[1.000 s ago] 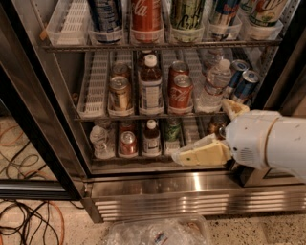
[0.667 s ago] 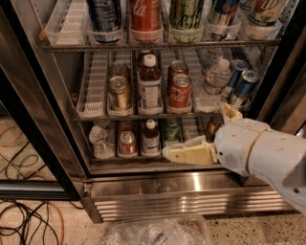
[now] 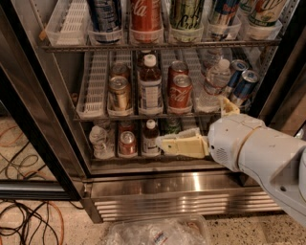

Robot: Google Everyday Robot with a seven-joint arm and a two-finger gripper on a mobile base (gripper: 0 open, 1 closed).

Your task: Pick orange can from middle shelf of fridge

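The gripper (image 3: pixel 179 145) sits below and to the right of the orange can (image 3: pixel 119 94), level with the rack under it and well apart from it. It reaches leftward from the white arm (image 3: pixel 258 148). The claw is spread fully open; it holds nothing that shows, and its tip lies in front of a green can (image 3: pixel 172 125).

The orange can stands upright near the front of the middle shelf (image 3: pixel 95 115) of the fridge (image 3: pixel 167 184), in a white slotted lane. Just right of the orange can is a white-capped bottle (image 3: pixel 150 86), its label unreadable. Further right are two red cans (image 3: pixel 180 90) with white Coca-Cola script. Beyond those are a clear water bottle (image 3: pixel 214 81) and blue-and-silver cans (image 3: pixel 243 84).

Above and right of the orange can, a tall red can (image 3: pixel 146 14) reads "Coca-Cola". Directly below the orange can is a small red can (image 3: pixel 127 142).
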